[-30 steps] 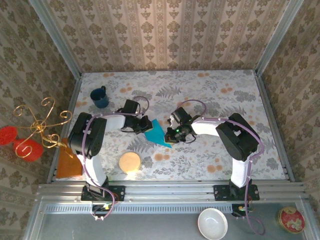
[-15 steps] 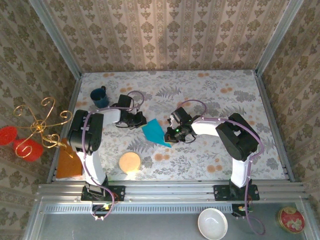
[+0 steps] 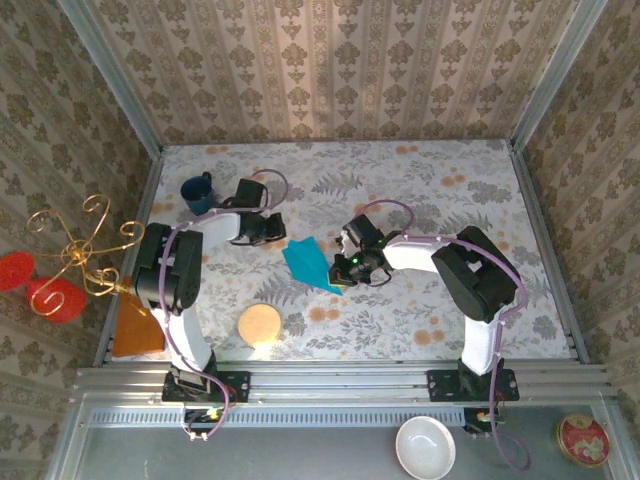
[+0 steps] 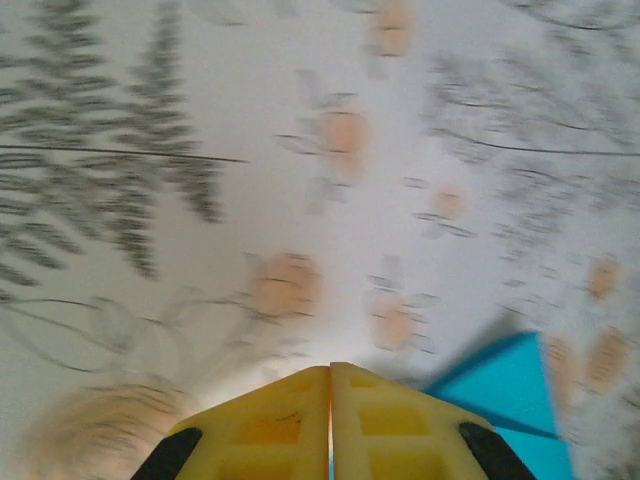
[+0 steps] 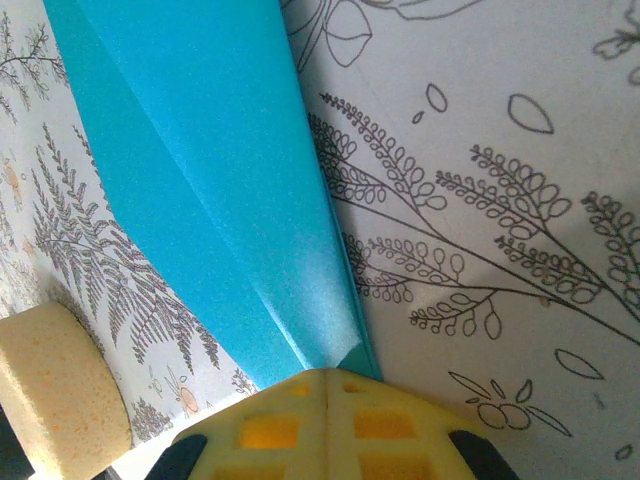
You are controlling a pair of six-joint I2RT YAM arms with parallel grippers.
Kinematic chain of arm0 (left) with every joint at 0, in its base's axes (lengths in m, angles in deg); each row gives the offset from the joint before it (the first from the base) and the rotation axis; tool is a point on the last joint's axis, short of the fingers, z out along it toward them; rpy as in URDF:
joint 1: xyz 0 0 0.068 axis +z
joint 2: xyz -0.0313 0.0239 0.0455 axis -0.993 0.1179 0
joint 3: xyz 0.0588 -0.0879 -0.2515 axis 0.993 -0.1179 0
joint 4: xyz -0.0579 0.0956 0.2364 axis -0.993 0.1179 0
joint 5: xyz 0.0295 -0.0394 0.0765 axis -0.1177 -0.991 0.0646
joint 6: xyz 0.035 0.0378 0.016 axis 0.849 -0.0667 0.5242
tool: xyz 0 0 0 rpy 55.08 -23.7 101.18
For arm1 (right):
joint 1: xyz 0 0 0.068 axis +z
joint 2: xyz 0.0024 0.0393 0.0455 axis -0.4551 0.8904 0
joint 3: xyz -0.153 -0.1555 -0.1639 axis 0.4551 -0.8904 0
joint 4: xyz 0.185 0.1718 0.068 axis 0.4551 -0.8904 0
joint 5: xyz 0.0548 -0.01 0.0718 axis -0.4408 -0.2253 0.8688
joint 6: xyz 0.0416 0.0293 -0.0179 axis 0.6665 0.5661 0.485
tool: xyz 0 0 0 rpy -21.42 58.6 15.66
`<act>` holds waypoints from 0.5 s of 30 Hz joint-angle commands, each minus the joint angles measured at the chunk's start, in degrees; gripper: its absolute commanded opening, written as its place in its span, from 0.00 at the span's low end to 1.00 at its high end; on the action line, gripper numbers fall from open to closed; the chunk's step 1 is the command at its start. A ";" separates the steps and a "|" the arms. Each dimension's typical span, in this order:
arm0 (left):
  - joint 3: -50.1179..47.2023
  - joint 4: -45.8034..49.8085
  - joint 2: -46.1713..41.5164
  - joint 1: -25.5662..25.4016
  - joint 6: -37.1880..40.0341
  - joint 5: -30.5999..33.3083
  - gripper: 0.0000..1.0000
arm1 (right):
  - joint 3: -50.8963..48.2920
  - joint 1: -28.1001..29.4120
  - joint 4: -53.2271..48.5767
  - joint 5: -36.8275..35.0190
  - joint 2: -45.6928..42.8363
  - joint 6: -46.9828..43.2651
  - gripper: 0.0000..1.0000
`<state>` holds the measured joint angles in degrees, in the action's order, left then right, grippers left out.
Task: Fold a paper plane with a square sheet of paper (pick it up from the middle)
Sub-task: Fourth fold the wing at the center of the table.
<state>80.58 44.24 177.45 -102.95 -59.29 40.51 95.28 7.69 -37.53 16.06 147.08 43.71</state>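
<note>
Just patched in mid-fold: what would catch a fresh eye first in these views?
The bright turquoise-blue folded sheet of paper at the middle of the floral table stands out most, with the right gripper shut on its edge. The left gripper is closed and empty just left of the paper, off it. A dark blue mug sits far left, and a round tan sponge lies front left.

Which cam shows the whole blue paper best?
Top external: the paper shows its pointed outline almost whole. Right wrist gives a close, cropped stretch of its folded layers; left wrist, a blurred corner.
</note>
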 commanded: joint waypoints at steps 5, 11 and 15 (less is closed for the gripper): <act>-5.80 -6.58 -6.77 -5.93 -6.96 -1.83 0.09 | -3.92 -0.82 -8.82 -5.26 3.24 0.65 0.00; -6.59 -7.23 -3.74 -11.56 -9.34 -5.87 0.09 | -3.93 -1.10 -6.58 -3.00 2.50 0.83 0.00; -5.40 -4.57 -1.37 -12.44 -9.24 -4.40 0.09 | -4.09 -1.19 -4.34 -0.70 1.41 0.83 0.01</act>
<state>74.35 37.88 174.50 -115.50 -67.10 36.42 94.32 6.92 -35.61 18.16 147.06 44.00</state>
